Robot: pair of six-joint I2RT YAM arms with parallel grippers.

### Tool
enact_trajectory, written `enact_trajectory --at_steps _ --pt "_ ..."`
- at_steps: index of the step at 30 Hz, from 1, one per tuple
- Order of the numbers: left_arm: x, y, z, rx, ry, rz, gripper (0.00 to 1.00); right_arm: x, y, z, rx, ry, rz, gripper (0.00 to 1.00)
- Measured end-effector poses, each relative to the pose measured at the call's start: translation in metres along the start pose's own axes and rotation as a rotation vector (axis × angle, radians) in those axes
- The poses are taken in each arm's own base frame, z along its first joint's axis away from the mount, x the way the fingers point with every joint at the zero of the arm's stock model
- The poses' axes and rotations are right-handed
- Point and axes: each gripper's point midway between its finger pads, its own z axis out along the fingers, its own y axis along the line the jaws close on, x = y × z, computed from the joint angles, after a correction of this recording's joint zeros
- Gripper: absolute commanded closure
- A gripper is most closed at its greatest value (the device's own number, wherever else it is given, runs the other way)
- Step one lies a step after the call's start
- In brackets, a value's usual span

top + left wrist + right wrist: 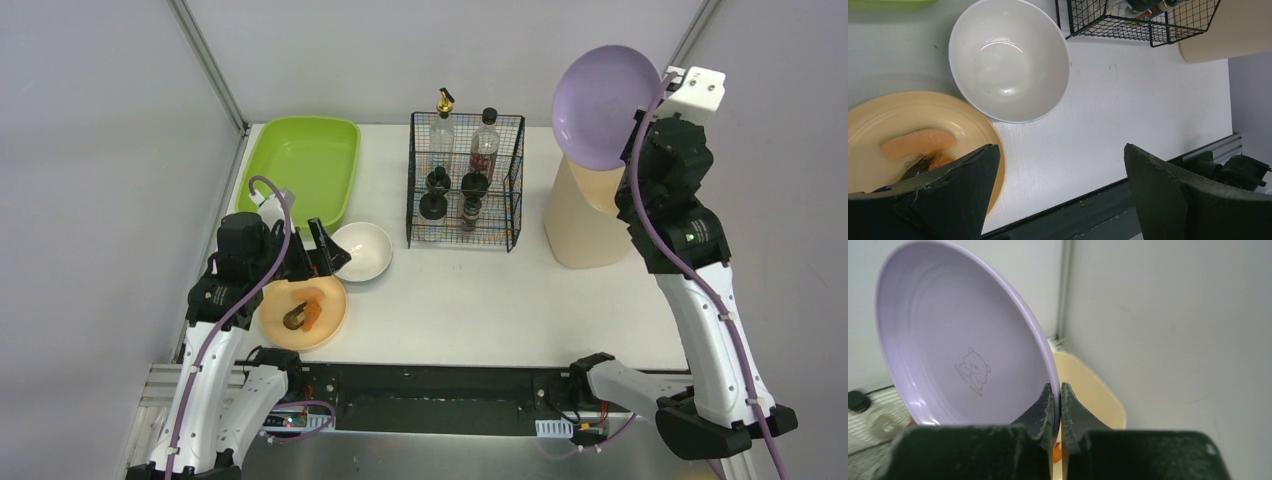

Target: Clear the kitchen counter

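Top external view: right hand (1057,405) is up at the far right corner, fingers pressed together on the lower rim of the round lilac plastic plate (600,95). The plate stands nearly on edge, with its hollow face turned left toward the middle of the desk (480,300).

Key relation: the tall cream bin (585,220) sits directly under the plate's lower edge. In the right wrist view the bin mouth shows just behind the pinched rim, so anything sliding off should fall inside. The plate face looks bare (only a small bear print). My read is that the tipping step is at or near its end.

For what comes next, the green rectangular plastic tray (300,165) lies well apart from the right hand. It is at the far left, with the black wire basket (512,200) of bottles in between, so the left arm is clearly nearer to it.

Left hand (1060,150) is spread wide and holds nothing. It hovers well above the near left of the desk:
- its left finger is over the round yellow plate (878,115) carrying orange food scraps (918,142)
- the empty round white bowl (1008,60) is just ahead, its rim at the yellow plate's edge (touching or not, can't tell)

On the desk to clear: yellow plate and white bowl, both on the left arm's side. The lilac plate is in the air over the bin, not on the desk.
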Motion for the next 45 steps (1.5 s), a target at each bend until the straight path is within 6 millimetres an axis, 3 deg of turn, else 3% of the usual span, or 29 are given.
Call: enact_trajectory --at_steps 4,11,25,35,41,45 --pt "-0.001 -0.001 0.0 0.006 -0.004 0.001 0.0 0.014 0.025 -0.018 -0.169 0.085 0.088 1.0" --pt "-0.005 -0.011 0.001 0.057 -0.043 -0.037 0.0 0.065 0.085 -0.056 -0.452 0.313 0.184 1.0" --pt "-0.013 -0.03 0.002 0.133 -0.048 -0.192 0.0 0.165 0.2 -0.131 -0.74 0.642 0.143 1.0" --pt "-0.011 -0.028 0.011 0.117 -0.011 -0.262 0.0 0.187 0.259 -0.168 -0.853 0.7 0.121 1.0" --pt "-0.016 -0.03 0.012 0.126 -0.024 -0.275 0.09 0.199 0.286 -0.195 -0.92 0.742 0.103 1.0" --pt "-0.018 -0.03 0.015 0.126 -0.023 -0.279 0.18 0.195 0.298 -0.209 -0.961 0.747 0.102 1.0"
